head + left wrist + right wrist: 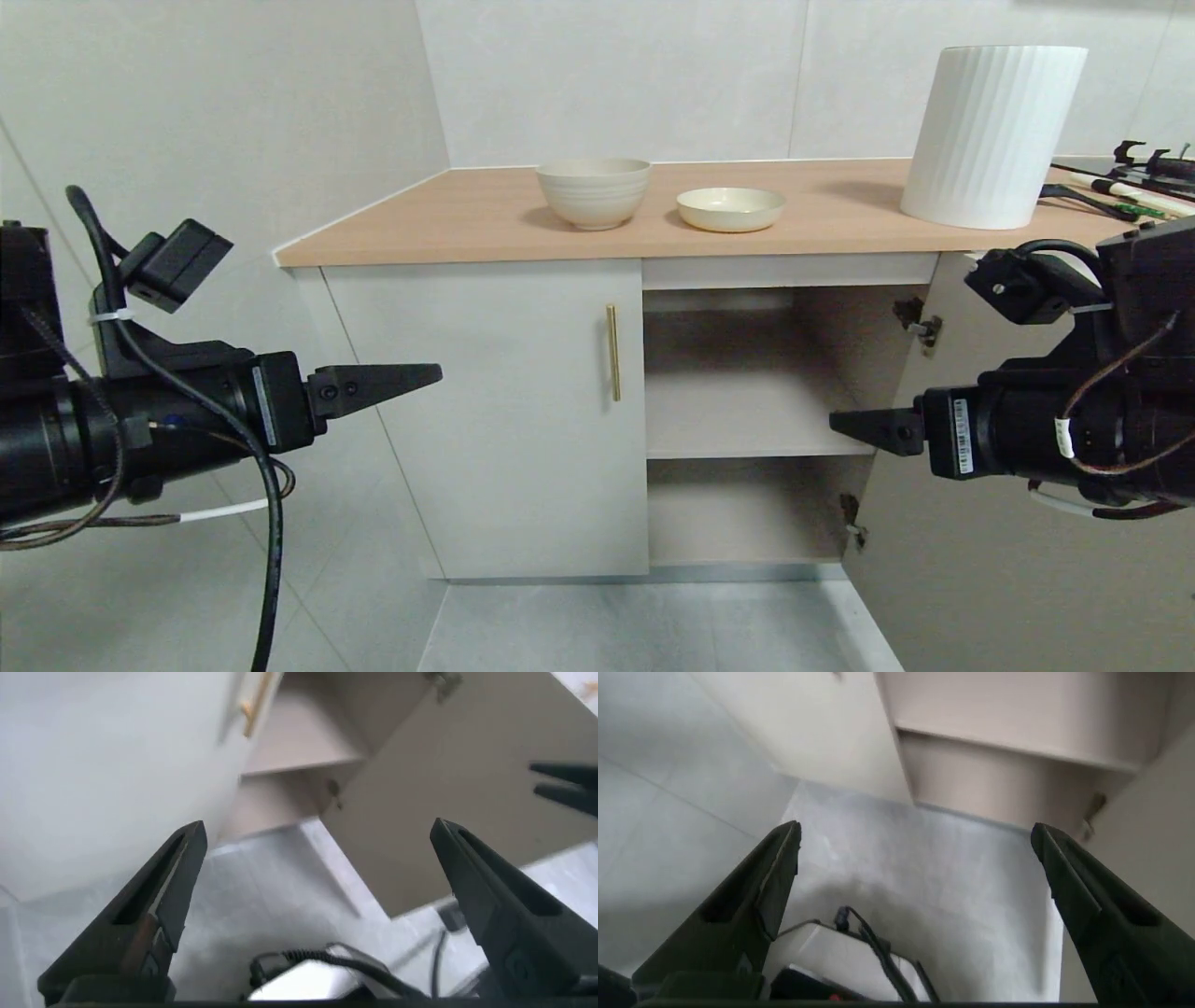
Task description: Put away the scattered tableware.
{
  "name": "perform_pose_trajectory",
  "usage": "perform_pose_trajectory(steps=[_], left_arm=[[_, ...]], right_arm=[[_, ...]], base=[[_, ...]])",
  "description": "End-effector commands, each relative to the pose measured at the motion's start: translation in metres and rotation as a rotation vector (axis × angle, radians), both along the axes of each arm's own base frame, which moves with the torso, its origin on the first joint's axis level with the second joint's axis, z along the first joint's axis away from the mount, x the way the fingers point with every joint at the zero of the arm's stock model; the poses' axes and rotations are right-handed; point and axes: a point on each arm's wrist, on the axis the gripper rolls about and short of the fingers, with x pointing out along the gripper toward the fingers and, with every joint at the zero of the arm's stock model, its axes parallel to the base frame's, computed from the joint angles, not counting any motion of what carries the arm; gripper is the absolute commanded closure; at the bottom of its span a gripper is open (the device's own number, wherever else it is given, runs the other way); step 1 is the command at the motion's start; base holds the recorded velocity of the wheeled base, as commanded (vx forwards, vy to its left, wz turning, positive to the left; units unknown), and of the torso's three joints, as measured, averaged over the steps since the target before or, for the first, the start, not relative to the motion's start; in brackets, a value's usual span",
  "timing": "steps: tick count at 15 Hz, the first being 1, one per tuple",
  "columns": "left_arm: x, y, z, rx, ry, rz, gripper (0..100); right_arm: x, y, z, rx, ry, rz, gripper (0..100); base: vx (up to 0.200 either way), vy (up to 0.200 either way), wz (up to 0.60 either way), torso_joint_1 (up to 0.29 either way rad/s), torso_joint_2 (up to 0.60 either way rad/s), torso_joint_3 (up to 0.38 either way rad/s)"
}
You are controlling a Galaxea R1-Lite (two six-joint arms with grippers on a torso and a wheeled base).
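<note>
A cream ribbed ceramic bowl [594, 191] and an empty shallow cream dish [730, 208] are set side by side on the wooden tabletop [448, 229], above the open white cabinet [504, 420]. The left pincer [318, 833] and right pincer [915, 833] are held spread.

Left arm [84, 439] first: a black barrel of a limb, and there's a white barcode strip [264, 406] ringing its wrist. The left end effector [425, 376] tapers into dark wedge fingers, with screws [350, 385] showing at the root. Above it sits a boxy black camera [175, 264] on a bracket, with a white zip tie [112, 315] beneath it. A thick black cable [271, 541] trails off it, a thin white lead [224, 509] alongside. Now the right arm [1074, 439]: the same black barrel, a white barcode label [962, 435], and the right end effector [845, 425] a matching dark wedge. It carries a second camera [1018, 285], thin brown wires [1120, 369] and a small white tag [1062, 437].
</note>
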Motion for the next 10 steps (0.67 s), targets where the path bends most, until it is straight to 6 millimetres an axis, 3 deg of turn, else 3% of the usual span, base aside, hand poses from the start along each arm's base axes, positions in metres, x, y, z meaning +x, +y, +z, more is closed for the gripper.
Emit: perform_pose_trajectory(steps=[1,5,10], left_arm=[[-0.0025,-0.0013,0.0021,-0.003,-0.009,-0.009,0],[-0.0024,-0.0012,0.0026,-0.002,-0.010,-0.006,0],[-0.0011,-0.0015,0.0029,-0.002,-0.007,-0.007,0]], right_arm=[[0.0008,0.0005,0.0013,-0.004,0.005,-0.002,0],[0.0001,0.0001,0.0020,-0.003,0.005,-0.002,0],[-0.0014,-0.0001,0.0024,-0.005,0.004,0.000,0]], base=[[0.000,0.000,0.00,0.000,0.00,0.000],[0.000,0.000,0.00,0.000,0.00,0.000],[0.200,0.000,0.00,0.001,0.00,0.008]])
